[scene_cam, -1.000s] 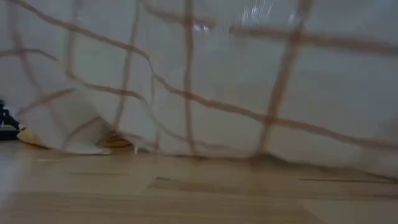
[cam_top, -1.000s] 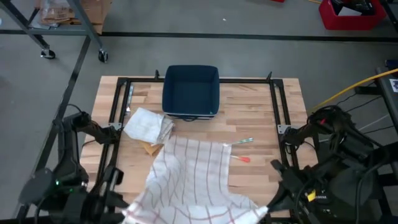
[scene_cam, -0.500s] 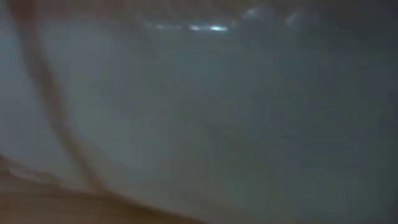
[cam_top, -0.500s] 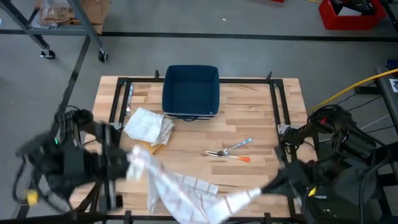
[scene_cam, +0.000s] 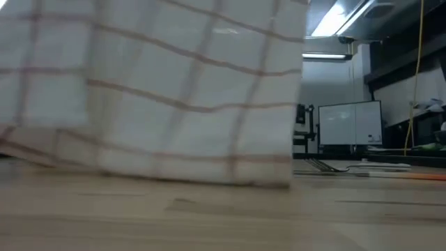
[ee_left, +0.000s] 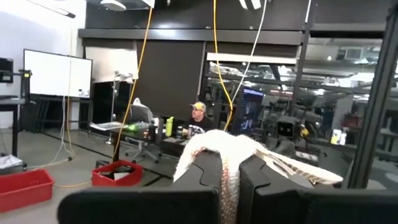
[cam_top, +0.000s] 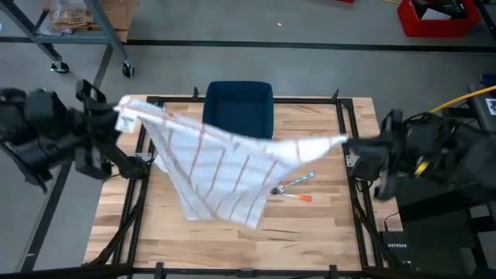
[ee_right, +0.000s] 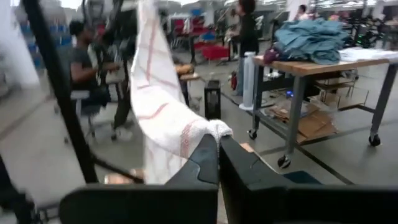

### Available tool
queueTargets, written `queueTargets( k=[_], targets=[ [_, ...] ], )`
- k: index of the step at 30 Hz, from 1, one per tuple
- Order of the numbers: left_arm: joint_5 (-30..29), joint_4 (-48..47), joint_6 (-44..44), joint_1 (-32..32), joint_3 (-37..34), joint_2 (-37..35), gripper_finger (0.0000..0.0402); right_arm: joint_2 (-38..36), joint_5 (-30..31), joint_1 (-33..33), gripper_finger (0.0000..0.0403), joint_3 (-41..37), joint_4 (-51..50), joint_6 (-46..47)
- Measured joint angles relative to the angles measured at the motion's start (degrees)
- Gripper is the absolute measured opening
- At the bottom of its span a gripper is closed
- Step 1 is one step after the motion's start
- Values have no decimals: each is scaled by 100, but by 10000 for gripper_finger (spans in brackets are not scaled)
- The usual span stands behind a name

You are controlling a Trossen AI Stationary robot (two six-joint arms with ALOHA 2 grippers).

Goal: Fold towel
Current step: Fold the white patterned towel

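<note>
A white towel with thin red checks (cam_top: 221, 167) is stretched in the air between my two grippers and hangs down in a wide sheet over the wooden table (cam_top: 325, 225). In the low view the towel's lower edge (scene_cam: 174, 176) is down at tabletop level. My left gripper (cam_top: 124, 116) is shut on one top corner above the table's far left. My right gripper (cam_top: 346, 144) is shut on the other top corner by the table's right edge. Both wrist views look level into the room. My left gripper pinches a bunched top corner of the towel (ee_left: 219, 149) between its two shut fingers (ee_left: 205, 180), coming at it about level. The corner spills over the fingertips and the cloth runs off taut toward the other arm. My right gripper pinches the other top corner (ee_right: 211, 132), gathered into a wad, between its shut fingers (ee_right: 239, 165), also about level. From there the towel (ee_right: 158, 93) stretches away toward the left arm and hangs below.
A dark blue tub (cam_top: 240, 97) stands at the table's far middle, half hidden behind the towel. A fork (cam_top: 296, 180) and a small orange-tipped tool (cam_top: 301, 198) lie right of the towel. A black frame (cam_top: 353, 132) rims the table. People sit at desks beyond it.
Both grippers have risen from the table's near edge, gone toward its far edge and moved apart, staying shut on the towel's corners. The towel, first lying draped at the near edge, is now lifted and drawn out wide between them, hanging as a sheet.
</note>
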Motion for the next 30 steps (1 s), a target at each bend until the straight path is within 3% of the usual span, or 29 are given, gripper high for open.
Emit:
queueTargets(
  k=[15, 30],
  targets=[
    [-15, -20, -114, 35, -11, -168, 0, -869, 818, 0, 1, 1, 1750, -2700],
    [-741, -197, -79, 577, -11, -163, 0, -1318, 859, 2, 1, -7, 1717, -3134]
  ],
)
